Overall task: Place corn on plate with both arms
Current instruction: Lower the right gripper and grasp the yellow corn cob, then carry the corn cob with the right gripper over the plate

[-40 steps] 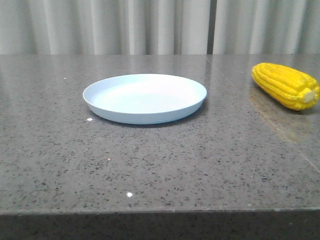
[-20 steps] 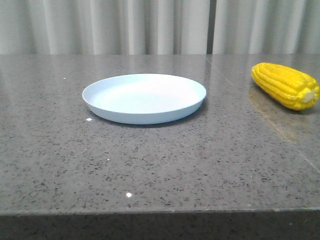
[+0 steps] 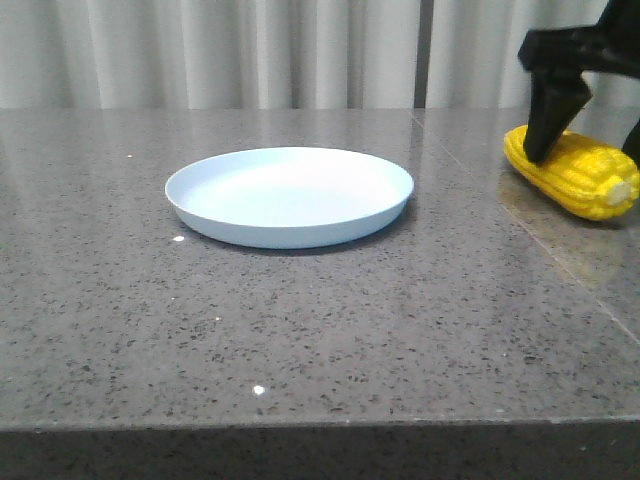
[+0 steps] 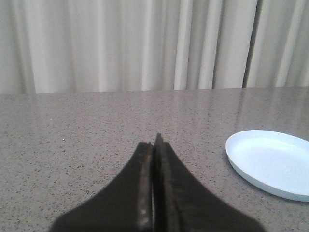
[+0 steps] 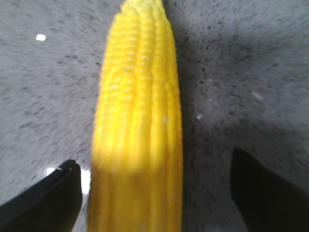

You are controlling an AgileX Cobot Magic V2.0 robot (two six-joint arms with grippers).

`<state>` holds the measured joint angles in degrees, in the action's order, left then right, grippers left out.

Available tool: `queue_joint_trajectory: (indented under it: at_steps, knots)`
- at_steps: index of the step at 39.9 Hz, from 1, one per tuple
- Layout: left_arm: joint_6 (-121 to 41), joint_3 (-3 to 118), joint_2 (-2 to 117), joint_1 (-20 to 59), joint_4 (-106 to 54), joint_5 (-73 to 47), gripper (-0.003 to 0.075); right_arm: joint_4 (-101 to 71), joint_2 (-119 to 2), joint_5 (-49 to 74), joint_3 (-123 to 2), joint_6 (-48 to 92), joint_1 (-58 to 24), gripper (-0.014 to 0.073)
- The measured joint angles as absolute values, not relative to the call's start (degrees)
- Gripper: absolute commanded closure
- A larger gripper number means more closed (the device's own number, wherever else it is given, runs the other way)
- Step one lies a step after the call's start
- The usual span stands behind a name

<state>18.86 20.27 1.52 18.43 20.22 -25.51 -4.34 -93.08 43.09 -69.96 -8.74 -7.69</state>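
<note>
Two end effectors are ours. Our right end effector (image 5: 154, 188) is spread wide, its black fingers (image 5: 41, 195) straddling the yellow corn (image 3: 572, 171) without gripping it. That cob lies on the grey speckled tabletop (image 3: 300, 320) at the far right, well apart from the pale blue plate (image 3: 289, 196). Our left end effector (image 4: 154, 145) is pressed closed, holding nothing, above the tabletop beside the plate.
</note>
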Motion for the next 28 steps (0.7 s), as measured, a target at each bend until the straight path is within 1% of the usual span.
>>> queue_joint_trajectory:
  at_steps: [3,5,8,10,12,14,16,17,24,28]
  knots:
    - [18.86,20.27,1.52,18.43,20.22,-25.51,0.0741,-4.4,-96.67,45.04,-72.22,-8.74,-7.94,-0.0031]
    - [18.86,20.27,1.52,18.43,20.22,-25.51,0.0741,-4.63,-97.27,45.35,-73.25,-8.74,-8.3,0.0015]
    - [18.86,20.27,1.52,18.43,20.22,-25.51,0.0741,-4.36,-97.53,45.61,-73.52,-8.74,-8.91,0.0132]
    - [18.86,20.27,1.52,18.43,20.22,-25.51,0.0741,-4.27,-97.53,45.41,-73.62,-8.74,-9.3,0.0237]
    - [18.86,20.27,1.52,18.43,20.22,-25.51,0.0741,-4.39,-97.53,45.37,-73.62,-8.74,-9.89,0.0361]
    - [18.86,20.27,1.52,18.43,20.22,-25.51,0.0741,-4.61,-97.53,45.27,-73.65,-8.74,-10.29,0.0456]
    - [18.86,20.27,1.52,18.43,20.22,-25.51,0.0741,-4.88,-97.18,45.24,-73.65,-8.74,-10.41,0.0512]
    - [18.86,20.27,1.52,18.43,20.22,-25.51,0.0741,-4.99,-96.9,45.24,-73.65,-8.74,-10.54,0.0519]
    - [18.86,20.27,1.52,18.43,20.22,-25.51,0.0741,-4.99,-91.88,45.24,-73.65,-8.74,-10.94,0.0491]
    - [18.86,20.27,1.52,18.43,20.22,-25.51,0.0741,-4.99,-88.52,45.76,-73.89,-8.87,-12.8,0.0491]
